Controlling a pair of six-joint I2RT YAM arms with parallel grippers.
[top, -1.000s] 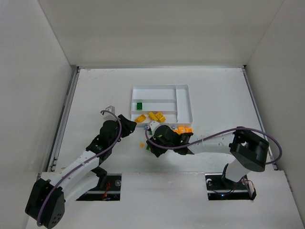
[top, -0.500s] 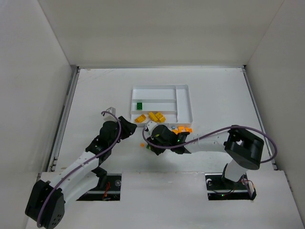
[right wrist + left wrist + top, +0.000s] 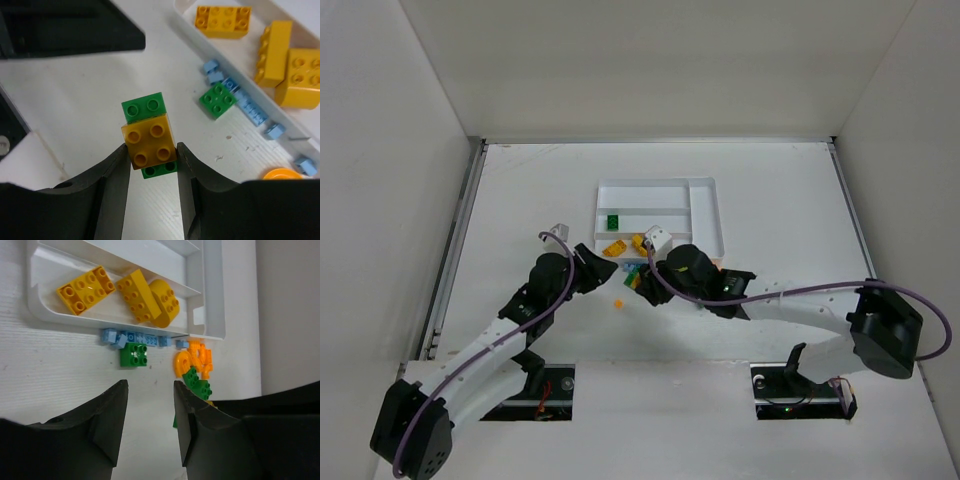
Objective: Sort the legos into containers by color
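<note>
Clamping a two-brick stack, yellow atop green, the right gripper hangs over the table. The left gripper stands half open and empty. Three yellow legos lie in the nearest section of the tray, one green lego in the next; another green brick sits just outside.

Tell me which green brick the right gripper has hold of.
The green brick joined to a yellow brick, the pair clamped in the right gripper. The other green brick lies loose on the table beside the light blue bricks.
</note>
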